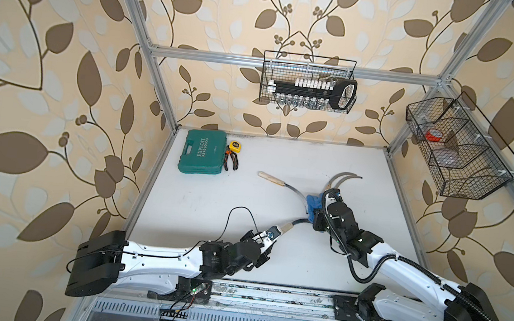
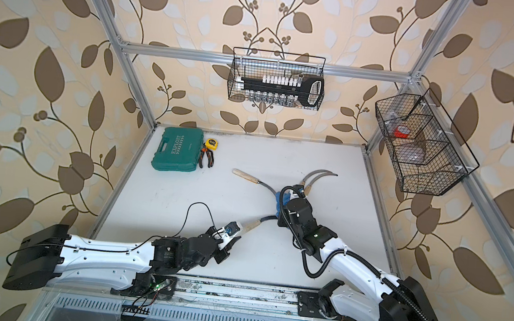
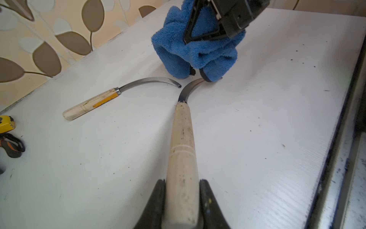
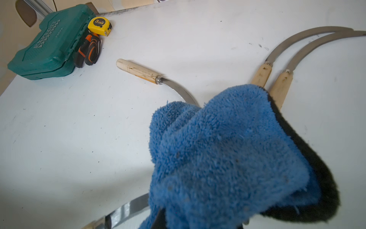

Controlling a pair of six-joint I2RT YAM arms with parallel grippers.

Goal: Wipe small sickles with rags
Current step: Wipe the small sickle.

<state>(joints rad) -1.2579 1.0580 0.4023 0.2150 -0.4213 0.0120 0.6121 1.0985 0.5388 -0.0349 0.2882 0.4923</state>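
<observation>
Held sickle: my left pincer [image 3: 181, 184] is clenched on the pale wooden handle of one small sickle [image 3: 181, 138]. It reaches out low over the white table [image 1: 211, 215], its dark blade curving toward the rag.
Rag: my right pincer [image 1: 316, 219] is clamped on the bunched blue rag [image 3: 198, 53], which hangs from it. The dark-trimmed lower fold rests on the outer part of that blade and hides the tip.
Loose sickle: a second sickle [image 3: 93, 104] lies flat on the table, an orange strip on its handle, its blade tip just beside the held blade.
Paired sickles: two more [image 4: 263, 72] [image 4: 282, 85] lie side by side beyond the rag, blades curving the same way, handle ends hidden behind the cloth.
Far corner: a green tool case [image 1: 203, 152], with a yellow tape measure [image 1: 234, 146] and orange-handled pliers [image 1: 231, 161] just beside it, well apart from the sickles.
Walls: two wire baskets [image 1: 309, 82] [image 1: 458, 150] hang on the frame.
</observation>
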